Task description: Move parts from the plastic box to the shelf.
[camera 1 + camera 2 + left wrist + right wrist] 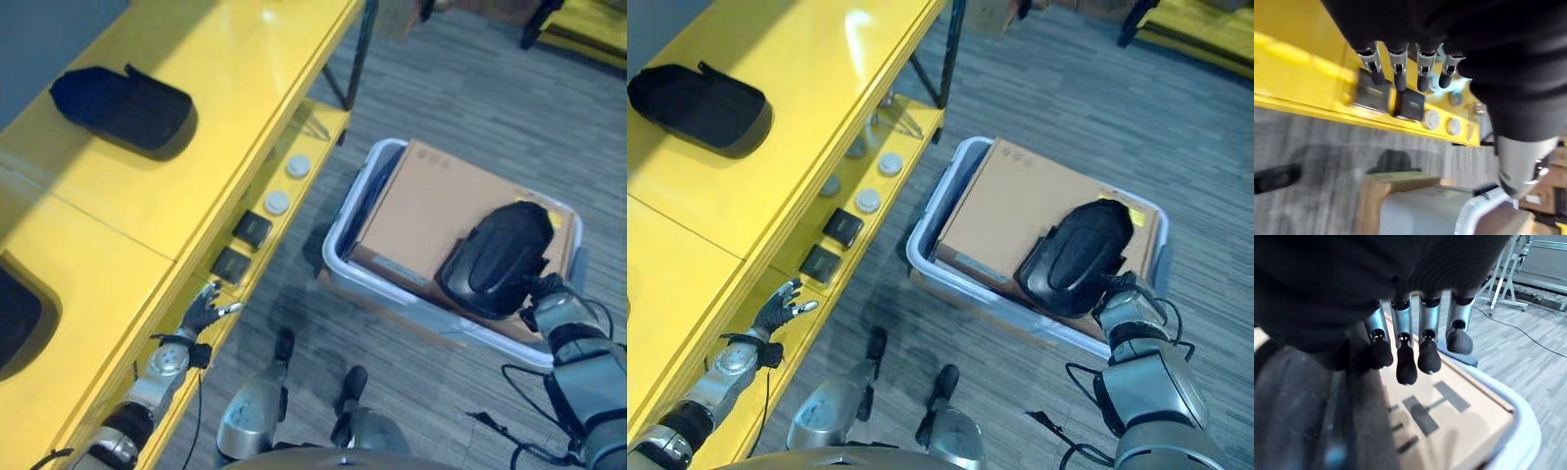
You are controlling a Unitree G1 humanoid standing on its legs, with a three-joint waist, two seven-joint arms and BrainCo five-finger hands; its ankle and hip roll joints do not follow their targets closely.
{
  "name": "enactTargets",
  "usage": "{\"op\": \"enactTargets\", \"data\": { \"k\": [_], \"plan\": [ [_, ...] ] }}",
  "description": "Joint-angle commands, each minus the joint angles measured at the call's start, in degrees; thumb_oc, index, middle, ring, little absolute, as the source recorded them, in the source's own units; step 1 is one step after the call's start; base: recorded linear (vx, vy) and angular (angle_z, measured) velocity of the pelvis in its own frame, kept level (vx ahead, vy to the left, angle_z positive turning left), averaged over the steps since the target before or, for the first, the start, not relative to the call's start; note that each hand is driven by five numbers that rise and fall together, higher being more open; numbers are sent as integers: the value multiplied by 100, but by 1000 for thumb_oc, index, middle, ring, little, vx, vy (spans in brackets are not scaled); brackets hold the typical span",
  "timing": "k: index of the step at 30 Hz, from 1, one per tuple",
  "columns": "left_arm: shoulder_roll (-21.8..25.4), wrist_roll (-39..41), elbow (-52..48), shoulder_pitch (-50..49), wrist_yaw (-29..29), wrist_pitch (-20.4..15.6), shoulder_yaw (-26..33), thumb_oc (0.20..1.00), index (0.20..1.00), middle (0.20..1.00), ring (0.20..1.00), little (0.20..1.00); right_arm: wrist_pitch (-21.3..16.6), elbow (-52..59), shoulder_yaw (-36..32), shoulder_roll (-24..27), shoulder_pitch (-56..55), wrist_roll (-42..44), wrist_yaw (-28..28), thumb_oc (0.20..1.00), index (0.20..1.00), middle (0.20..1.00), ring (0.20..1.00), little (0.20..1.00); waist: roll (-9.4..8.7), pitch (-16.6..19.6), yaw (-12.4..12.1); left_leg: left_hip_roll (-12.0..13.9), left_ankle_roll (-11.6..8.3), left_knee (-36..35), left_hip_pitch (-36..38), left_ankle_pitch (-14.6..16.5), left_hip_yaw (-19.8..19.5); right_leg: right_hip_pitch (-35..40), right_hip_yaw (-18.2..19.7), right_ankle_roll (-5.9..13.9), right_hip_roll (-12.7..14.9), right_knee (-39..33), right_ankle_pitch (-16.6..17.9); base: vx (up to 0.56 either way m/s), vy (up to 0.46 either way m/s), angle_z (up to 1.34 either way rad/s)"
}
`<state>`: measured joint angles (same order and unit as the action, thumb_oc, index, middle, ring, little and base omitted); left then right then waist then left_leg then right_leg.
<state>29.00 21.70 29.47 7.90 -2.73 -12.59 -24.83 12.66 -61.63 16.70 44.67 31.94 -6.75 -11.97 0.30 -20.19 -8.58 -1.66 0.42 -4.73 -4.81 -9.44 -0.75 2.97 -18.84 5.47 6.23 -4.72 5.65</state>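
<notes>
Reaching over the plastic box [345,227], our right hand [1415,350] hangs above the cardboard carton [441,211] that fills the bin. In its wrist view the fingers [1407,363] point down, nearly straight and only slightly bent, with open air between their dark tips and the carton top; we hold a part with this hand. Directly beside this hand, on the thumb side, is a dark moulded part [1076,257], held over the carton. From the head views we cannot tell whether the palm touches it.

Our left hand [203,312] is well apart from the box, held at the lower tier of the yellow shelf [137,196]. Its fingers [1399,76] are extended and relaxed, holding nothing. Just beyond its fingertips sit two dark square parts [1390,97], and farther along the same tier two pale round discs [287,184]. A second dark moulded part [122,106] lies on the top tier, far ahead of this hand.

We judge the step in hand to be the pick-up of the part in the box, already begun as a grasp. The next move calls for keeping our grip on the part's edge, then lifting it clear of the box rim before carrying it toward the shelf.
</notes>
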Motion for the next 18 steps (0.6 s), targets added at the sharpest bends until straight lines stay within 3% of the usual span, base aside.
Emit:
{"op": "enactTargets", "data": {
  "k": [1, 2, 4, 7, 8, 11, 18],
  "plan": [
    [91, 7, -166, 229, 58, -76, -75, 1000, 1000, 1000, 1000, 1000, -310, 367, 393, 539, -26, -96, -707, 200, 200, 200, 200, 200, -244, 284, 26, 260, -169, -27, 457, 871, 294, -146, 144, 162, 157, 16, -215, 9, -25, -21],
    [83, 120, -645, 286, 23, 202, -24, 1000, 1000, 1000, 1000, 1000, -257, 1196, 313, 588, -325, -284, -1027, 200, 200, 200, 200, 200, -282, 453, 154, 295, -188, -27, 590, 919, 396, -44, 218, 154, 122, 0, -234, 16, -15, -25],
    [39, 169, -973, 353, 59, 336, 4, 1000, 1000, 1000, 1000, 1000, -271, 1927, 207, 623, -576, -617, -1364, 200, 200, 200, 200, 200, -318, 622, 281, 309, -182, -27, 667, 935, 486, 6, 278, 145, 104, -8, -238, 18, -27, -25],
    [-78, 418, -1505, 628, -74, 1007, -5, 1000, 1000, 1000, 1000, 1000, -268, 3474, -42, 802, -762, -1543, -1510, 200, 200, 200, 200, 200, -355, 862, 535, 334, -136, -27, 878, 1021, 676, 153, 454, 108, 41, -4, -309, -9, -29, -48],
    [-77, 421, -1508, 630, -73, 1011, -7, 1000, 1000, 1000, 1000, 1000, -260, 3490, -54, 804, -774, -1549, -1503, 200, 200, 200, 200, 200, -354, 857, 530, 335, -137, -27, 883, 1023, 678, 157, 456, 108, 40, -3, -310, -10, -23, -21],
    [-305, 1155, -1889, 905, 65, 1623, -32, 1000, 1000, 1000, 1000, 1000, -589, 4401, -108, 939, -649, -2106, -1622, 200, 200, 200, 200, 200, -370, 1011, 717, 345, -113, -27, 1037, 1092, 776, 294, 558, 105, -9, -6, -385, -30, -35, -21],
    [-626, 1779, -2149, 1268, 170, 2066, -187, 1000, 1000, 1000, 1000, 1000, -1089, 5114, -69, 1152, -235, -2229, -1753, 200, 200, 200, 200, 200, -398, 1174, 865, 340, -97, -27, 1151, 1161, 829, 410, 628, 118, -50, -15, -461, -23, -29, -10]
  ]
}}
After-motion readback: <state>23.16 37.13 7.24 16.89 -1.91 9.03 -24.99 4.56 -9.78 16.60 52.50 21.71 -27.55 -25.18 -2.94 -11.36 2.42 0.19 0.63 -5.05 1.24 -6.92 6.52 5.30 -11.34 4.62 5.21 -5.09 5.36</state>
